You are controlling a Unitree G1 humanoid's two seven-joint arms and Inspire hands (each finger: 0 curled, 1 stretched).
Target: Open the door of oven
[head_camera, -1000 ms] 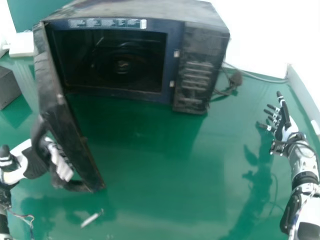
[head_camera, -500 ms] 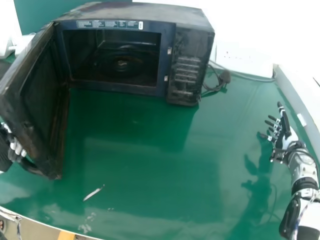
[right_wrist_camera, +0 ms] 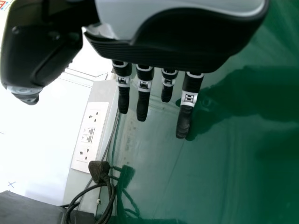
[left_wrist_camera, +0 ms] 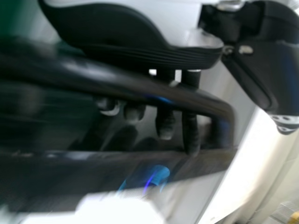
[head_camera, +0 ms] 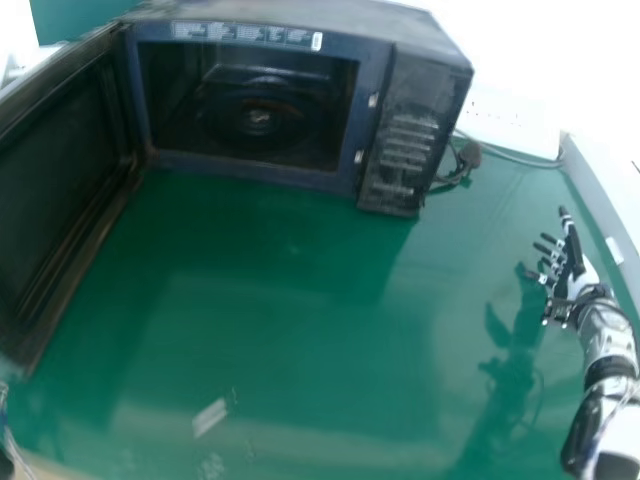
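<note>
The black oven [head_camera: 415,130] stands at the back of the table in the head view, its cavity facing forward. Its door [head_camera: 60,170] is swung wide to the left, hinged at the cavity's left side. In the left wrist view the left hand [left_wrist_camera: 135,37] is at the door's handle [left_wrist_camera: 117,84], its fairly straight fingers passing through the gap between handle and door [left_wrist_camera: 84,170]. The right hand [head_camera: 575,270] is held open over the table's right side, apart from the oven; its fingers hang straight in the right wrist view, below the palm [right_wrist_camera: 177,42].
A black plug and cable [head_camera: 468,157] lie beside the oven's right side. Behind them is a white wall with a socket panel [right_wrist_camera: 91,135]. A low grey ledge [head_camera: 598,205] borders the green table [head_camera: 290,300] on the right. A pale mark [head_camera: 210,417] lies near the front.
The door has swung farther out to the left, and the left hand has moved left with its handle, out of the head view. The head view has shifted somewhat. The right hand has stayed still.
</note>
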